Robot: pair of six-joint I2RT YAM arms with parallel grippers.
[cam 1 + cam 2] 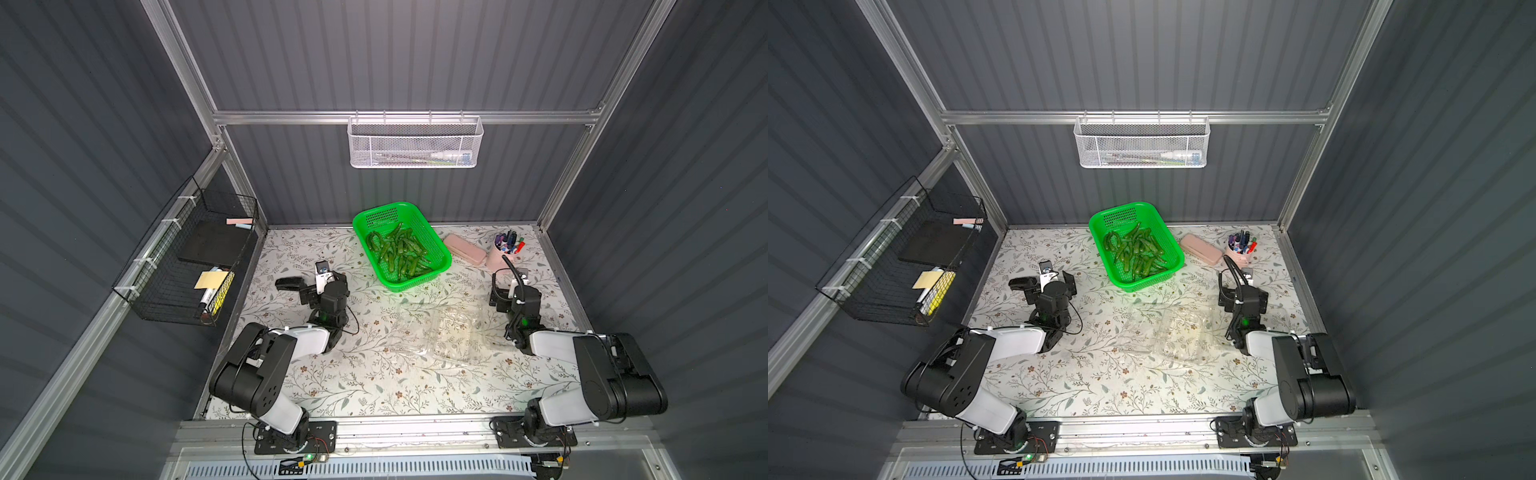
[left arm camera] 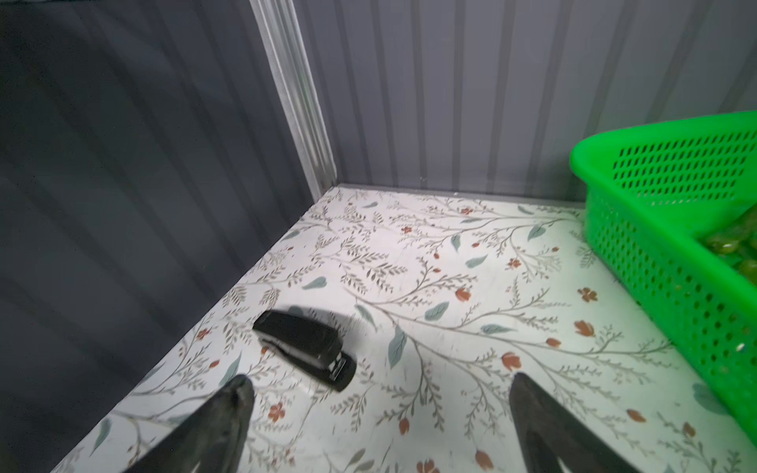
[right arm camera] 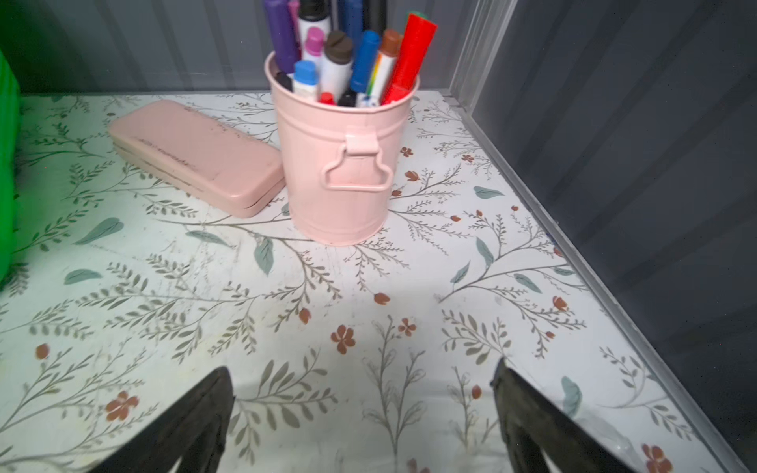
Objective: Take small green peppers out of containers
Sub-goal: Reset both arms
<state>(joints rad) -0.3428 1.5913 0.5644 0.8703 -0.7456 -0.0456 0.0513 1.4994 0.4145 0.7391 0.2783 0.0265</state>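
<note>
Both arms sit folded at the front corners of the table (image 1: 374, 386), upper links doubled back and wrists reaching forward and low. The left gripper (image 2: 381, 383) hangs with fingers spread wide over bare tabletop near a black stapler (image 2: 305, 354), gripping nothing, and the right gripper (image 3: 360, 372) is equally wide and empty, facing a pink bucket of markers (image 3: 340, 172) and a pink case (image 3: 196, 159). The small green peppers (image 1: 399, 253) lie heaped in the green basket (image 1: 444, 259) at the back, while the clear containers (image 1: 449, 328) rest on the table between the arms, nearer the right one.
</note>
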